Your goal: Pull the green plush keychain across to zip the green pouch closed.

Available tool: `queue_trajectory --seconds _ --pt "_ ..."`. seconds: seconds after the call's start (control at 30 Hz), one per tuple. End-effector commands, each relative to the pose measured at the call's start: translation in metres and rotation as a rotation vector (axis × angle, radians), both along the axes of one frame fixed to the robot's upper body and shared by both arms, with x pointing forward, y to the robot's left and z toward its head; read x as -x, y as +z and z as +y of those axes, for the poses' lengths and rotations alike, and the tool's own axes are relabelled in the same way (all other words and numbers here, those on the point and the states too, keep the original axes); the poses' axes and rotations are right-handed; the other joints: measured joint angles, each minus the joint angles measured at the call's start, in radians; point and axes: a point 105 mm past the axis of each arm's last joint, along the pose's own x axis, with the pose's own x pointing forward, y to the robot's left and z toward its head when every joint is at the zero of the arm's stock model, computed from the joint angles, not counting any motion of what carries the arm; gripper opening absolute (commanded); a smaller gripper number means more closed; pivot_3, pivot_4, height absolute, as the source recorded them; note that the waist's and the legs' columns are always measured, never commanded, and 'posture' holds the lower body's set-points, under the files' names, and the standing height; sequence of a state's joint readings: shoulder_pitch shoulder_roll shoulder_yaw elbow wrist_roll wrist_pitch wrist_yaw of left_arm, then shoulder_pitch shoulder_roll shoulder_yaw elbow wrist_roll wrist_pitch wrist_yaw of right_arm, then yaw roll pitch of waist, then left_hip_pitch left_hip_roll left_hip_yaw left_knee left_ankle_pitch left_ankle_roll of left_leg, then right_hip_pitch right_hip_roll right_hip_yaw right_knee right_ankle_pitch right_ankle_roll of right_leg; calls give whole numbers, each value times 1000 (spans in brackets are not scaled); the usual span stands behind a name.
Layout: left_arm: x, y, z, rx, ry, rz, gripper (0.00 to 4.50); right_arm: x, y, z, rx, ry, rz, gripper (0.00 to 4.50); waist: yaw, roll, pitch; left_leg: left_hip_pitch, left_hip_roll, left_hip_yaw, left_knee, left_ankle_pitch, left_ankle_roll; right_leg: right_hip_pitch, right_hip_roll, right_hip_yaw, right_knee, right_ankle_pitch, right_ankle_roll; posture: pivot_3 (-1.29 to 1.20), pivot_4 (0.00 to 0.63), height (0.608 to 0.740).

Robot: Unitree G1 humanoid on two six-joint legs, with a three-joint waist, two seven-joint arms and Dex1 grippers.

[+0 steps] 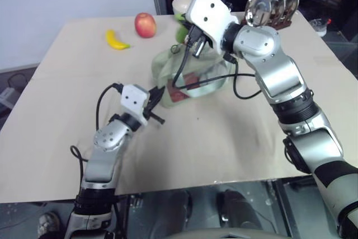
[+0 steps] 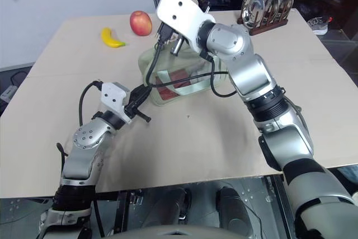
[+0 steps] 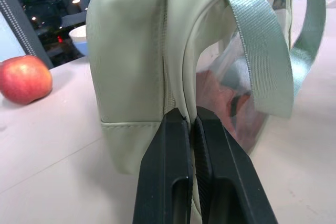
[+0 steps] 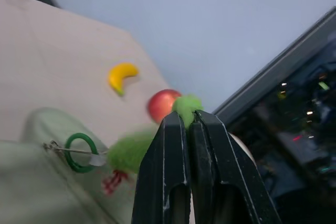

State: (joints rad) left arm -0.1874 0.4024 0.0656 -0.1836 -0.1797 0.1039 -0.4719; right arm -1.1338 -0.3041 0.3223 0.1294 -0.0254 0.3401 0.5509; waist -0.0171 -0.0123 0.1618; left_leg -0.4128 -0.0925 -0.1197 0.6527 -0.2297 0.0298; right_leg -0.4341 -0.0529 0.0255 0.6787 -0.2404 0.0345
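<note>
Beige tabletop standing before a pale wall and dark glass. Right tool is sitting above the far end of the green pouch, fingers pressed together and pinching the green plush keychain; a tuft of the plush is poking out past the fingertips. A green ring and a thin metal link are joining the plush to the top of the pouch. Left tool is at the near end of the pouch, fingers closed tight on the seam of its lower corner. Pouch is standing upright near the middle of the tabletop, clear panel and straps facing the robot, red contents showing through. Farther back to the left, a banana and an apple are lying close together; a wooden rack of metal plates is sitting at the far right.
</note>
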Motion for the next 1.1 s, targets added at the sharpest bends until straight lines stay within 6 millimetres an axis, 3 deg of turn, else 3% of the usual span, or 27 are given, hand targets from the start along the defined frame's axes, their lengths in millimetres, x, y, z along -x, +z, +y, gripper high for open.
queue_trajectory --seconds 0.03,0.13,0.27,0.53,0.73,0.9,1.1 --pt "0 -19 14 -13 60 79 0 31 59 -1 -192 135 -133 25 -2 0 0 0 0 0 0 0 0 0 0 0 0 0 0 0 150 740" --pt "0 -20 13 -12 63 84 0 41 64 3 -217 179 -164 25 -3 0 0 0 1 0 -1 0 0 0 1 0 0 0 0 0 150 740" --pt "1 -22 15 -6 76 89 0 32 59 -6 -221 132 -207 25 0 0 0 0 0 0 -1 0 0 0 0 0 0 0 0 0 150 740" --pt "3 -25 20 4 103 102 0 -19 26 -59 -169 -123 -197 25 0 0 0 1 0 1 -1 0 0 0 0 1 0 0 0 0 150 740" --pt "3 -27 22 15 119 112 0 -41 6 -91 -176 -249 -163 25 -3 0 0 3 1 3 -2 0 0 1 1 3 0 0 0 0 150 740" --pt "3 -28 23 34 127 119 0 -68 -16 -132 -240 -441 -80 25 -1 0 0 8 1 5 -4 0 0 5 1 5 0 0 0 0 150 740" --pt "0 -27 34 88 180 129 0 -87 -52 -184 -258 -676 11 25 -3 0 0 16 2 8 -7 0 0 11 2 8 -1 0 0 0 150 740"
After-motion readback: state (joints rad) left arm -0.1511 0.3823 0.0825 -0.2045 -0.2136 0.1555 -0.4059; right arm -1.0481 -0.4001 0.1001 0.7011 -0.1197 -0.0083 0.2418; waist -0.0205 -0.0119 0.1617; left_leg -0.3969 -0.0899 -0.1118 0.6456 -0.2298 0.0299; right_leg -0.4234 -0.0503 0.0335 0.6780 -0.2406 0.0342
